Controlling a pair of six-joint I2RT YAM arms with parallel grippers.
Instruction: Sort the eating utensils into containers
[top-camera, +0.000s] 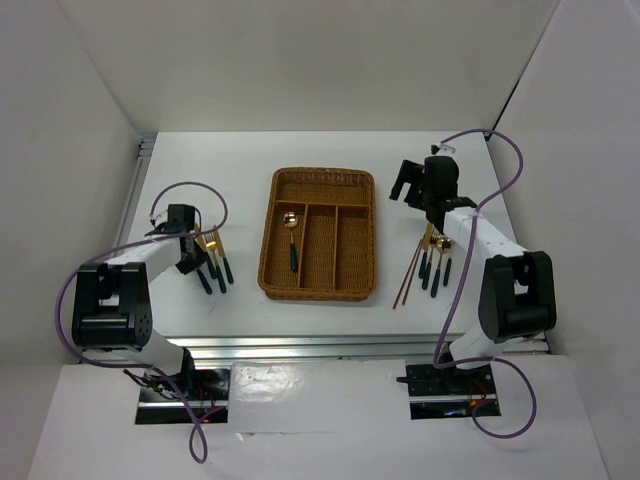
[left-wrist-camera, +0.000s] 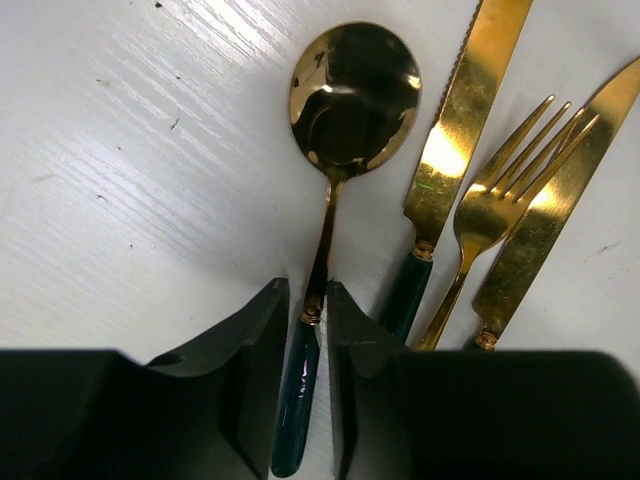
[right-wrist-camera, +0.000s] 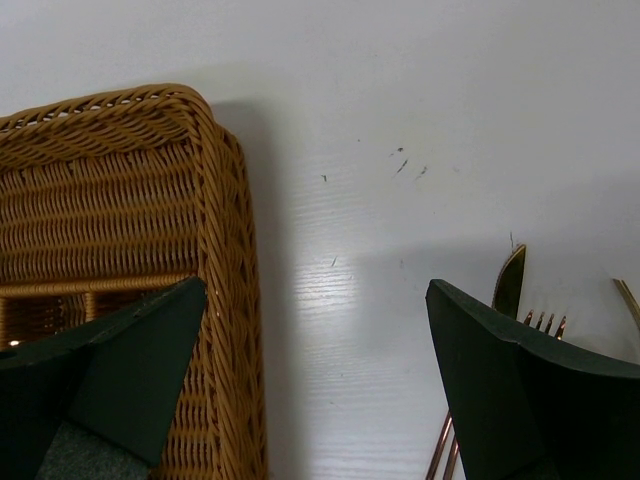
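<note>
My left gripper (left-wrist-camera: 307, 320) is closing its jaws around the dark teal handle of a gold spoon (left-wrist-camera: 355, 95) that lies on the table. A knife (left-wrist-camera: 465, 120), a fork (left-wrist-camera: 500, 195) and a second knife (left-wrist-camera: 560, 190) lie just right of it. From above, this gripper (top-camera: 188, 258) is at the left pile (top-camera: 216, 262). The wicker tray (top-camera: 318, 175) holds one spoon (top-camera: 291, 240) in its left long slot. My right gripper (top-camera: 408, 182) is open and empty, between the tray's wall (right-wrist-camera: 225, 300) and the right pile (top-camera: 436, 262) with chopsticks (top-camera: 408, 275).
The right wrist view shows a knife tip (right-wrist-camera: 510, 285), fork tines (right-wrist-camera: 545, 322) and chopstick ends (right-wrist-camera: 442, 455) beside the right finger. Purple cables loop over both arms. White walls close in the table on the left, right and back.
</note>
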